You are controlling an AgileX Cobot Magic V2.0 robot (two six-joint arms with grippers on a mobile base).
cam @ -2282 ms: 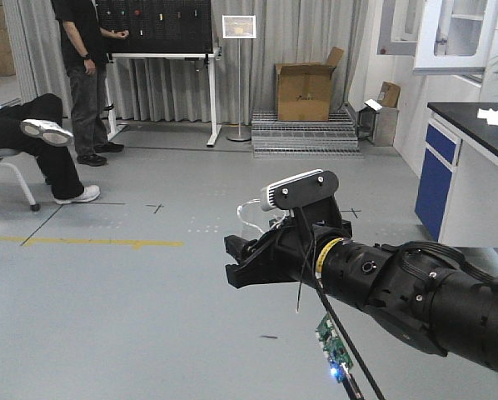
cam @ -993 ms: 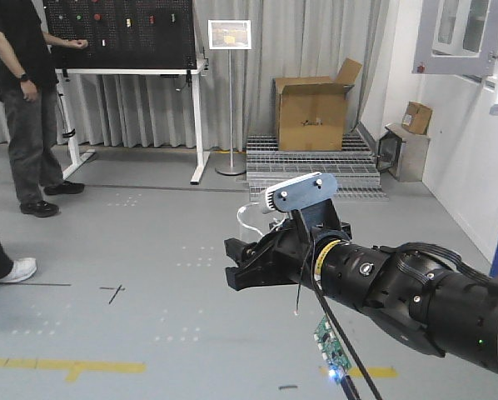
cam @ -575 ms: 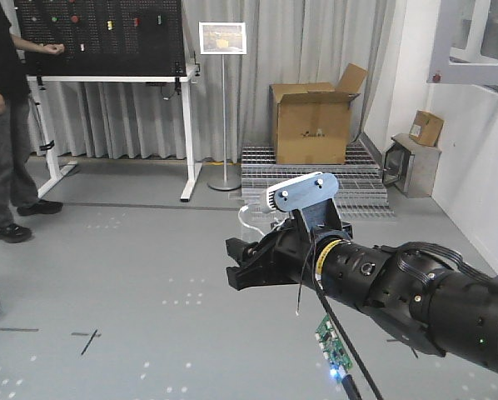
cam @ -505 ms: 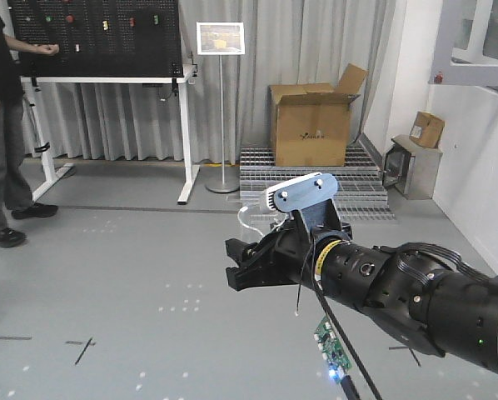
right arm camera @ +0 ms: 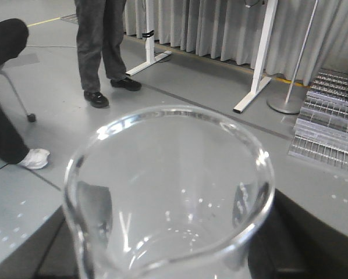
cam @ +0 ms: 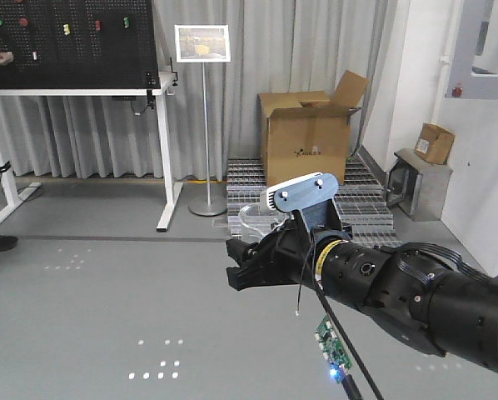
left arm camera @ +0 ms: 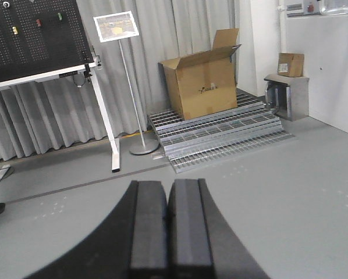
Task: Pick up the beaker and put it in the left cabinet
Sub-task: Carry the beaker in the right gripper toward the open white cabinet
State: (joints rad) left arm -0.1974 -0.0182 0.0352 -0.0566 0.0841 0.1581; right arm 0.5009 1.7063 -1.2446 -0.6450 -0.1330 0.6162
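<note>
The pegboard (cam: 66, 37) and sign stand (cam: 202, 43) have slid left as I turn. My right jaws clasp the beaker (right arm camera: 168, 192) above the floor (cam: 107, 308); my left jaws are pressed together, empty. The blue-drawered cabinet is unseen; placing remains.

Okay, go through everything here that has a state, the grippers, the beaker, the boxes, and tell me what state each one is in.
Beaker, held in the right gripper, mouth up, looks empty.
Right gripper, shut on the beaker.
Left gripper, shut, holding nothing.
Cardboard box, top flaps open.
Small box, closed.
</note>
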